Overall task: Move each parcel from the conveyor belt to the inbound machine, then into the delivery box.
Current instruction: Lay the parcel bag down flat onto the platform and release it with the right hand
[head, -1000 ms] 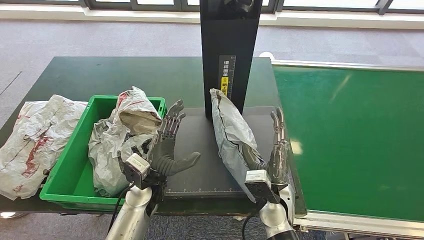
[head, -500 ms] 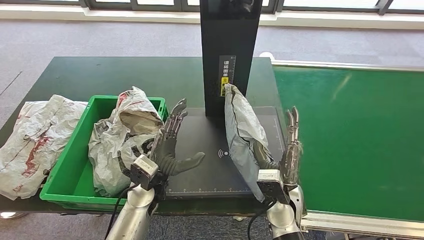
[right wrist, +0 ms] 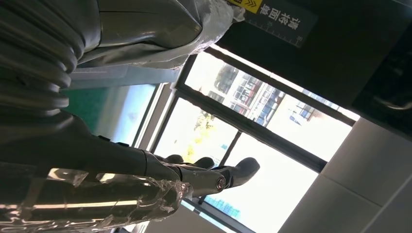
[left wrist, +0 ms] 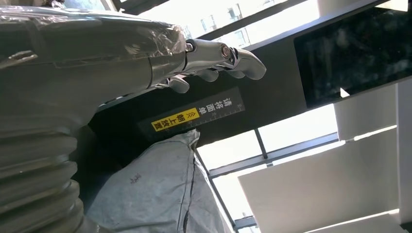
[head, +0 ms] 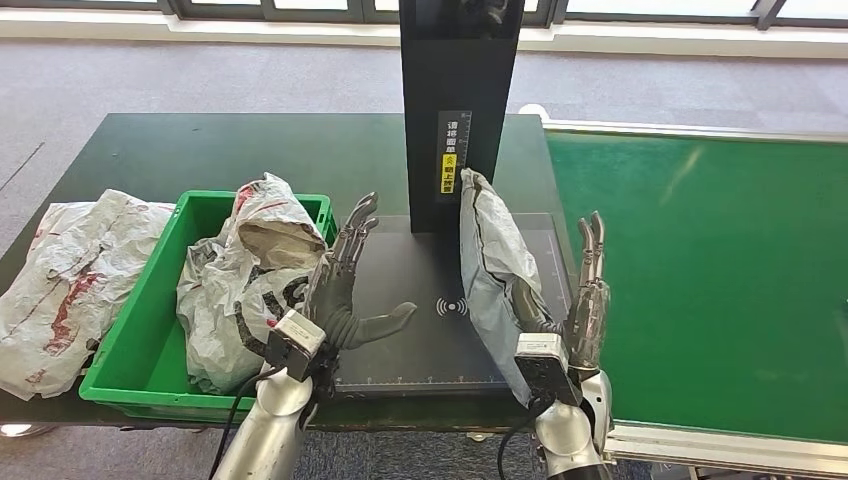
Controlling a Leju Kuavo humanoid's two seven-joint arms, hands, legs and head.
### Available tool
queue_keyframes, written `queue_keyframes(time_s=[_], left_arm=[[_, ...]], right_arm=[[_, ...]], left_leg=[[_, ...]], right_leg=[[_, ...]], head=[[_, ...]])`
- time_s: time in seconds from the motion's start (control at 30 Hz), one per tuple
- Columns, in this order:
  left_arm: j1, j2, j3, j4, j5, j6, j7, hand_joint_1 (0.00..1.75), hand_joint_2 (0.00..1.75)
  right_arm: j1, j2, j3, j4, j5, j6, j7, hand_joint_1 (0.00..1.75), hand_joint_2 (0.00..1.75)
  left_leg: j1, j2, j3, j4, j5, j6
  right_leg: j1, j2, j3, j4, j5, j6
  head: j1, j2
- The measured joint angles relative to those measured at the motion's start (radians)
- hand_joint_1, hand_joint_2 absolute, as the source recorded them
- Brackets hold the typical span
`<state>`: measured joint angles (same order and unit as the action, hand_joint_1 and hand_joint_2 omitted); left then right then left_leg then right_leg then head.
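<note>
On scanner pad, parcel upright, R hand apparently supporting it.

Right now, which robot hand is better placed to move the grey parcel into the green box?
Left robot hand: open, between the upright grey parcel and the green box. Right robot hand is on the parcel's far side.

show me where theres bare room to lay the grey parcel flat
Free: the black scanner pad between the left hand and the grey parcel, and the green conveyor belt beyond the right hand. Crowded: the green bin, heaped with bags.
</note>
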<state>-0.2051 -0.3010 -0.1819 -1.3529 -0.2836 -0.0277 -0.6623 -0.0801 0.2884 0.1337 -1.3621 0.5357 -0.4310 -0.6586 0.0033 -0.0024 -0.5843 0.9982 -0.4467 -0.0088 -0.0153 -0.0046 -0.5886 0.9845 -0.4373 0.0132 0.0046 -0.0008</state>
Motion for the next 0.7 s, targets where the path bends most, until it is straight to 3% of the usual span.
queue_keyframes(time_s=[0.43,0.57,0.7], left_arm=[[-0.021,0.000,-0.042,0.080,-0.034,-0.004,0.024,0.00,1.75],[-0.031,-0.003,-0.067,0.124,-0.046,0.004,0.036,0.00,1.75],[-0.033,-0.003,-0.068,0.139,-0.046,0.005,0.038,0.00,1.75]], right_arm=[[-0.001,0.000,-0.001,0.005,-0.016,0.119,0.067,0.00,1.75],[-0.066,0.002,-0.001,0.242,0.459,0.076,0.403,0.00,1.75],[-0.102,0.004,-0.001,0.344,0.582,0.030,0.489,0.00,1.75]], left_leg=[[0.000,0.000,0.000,0.000,0.000,0.000],[0.000,0.001,0.001,0.000,0.000,0.000],[0.000,0.001,0.001,0.000,0.001,-0.001]], right_leg=[[0.000,0.000,0.000,0.000,0.000,0.000],[0.000,0.001,0.001,0.000,0.001,0.000],[0.000,0.002,0.001,0.000,0.001,-0.001]], head=[[0.000,0.000],[0.000,0.000],[0.000,0.000]])
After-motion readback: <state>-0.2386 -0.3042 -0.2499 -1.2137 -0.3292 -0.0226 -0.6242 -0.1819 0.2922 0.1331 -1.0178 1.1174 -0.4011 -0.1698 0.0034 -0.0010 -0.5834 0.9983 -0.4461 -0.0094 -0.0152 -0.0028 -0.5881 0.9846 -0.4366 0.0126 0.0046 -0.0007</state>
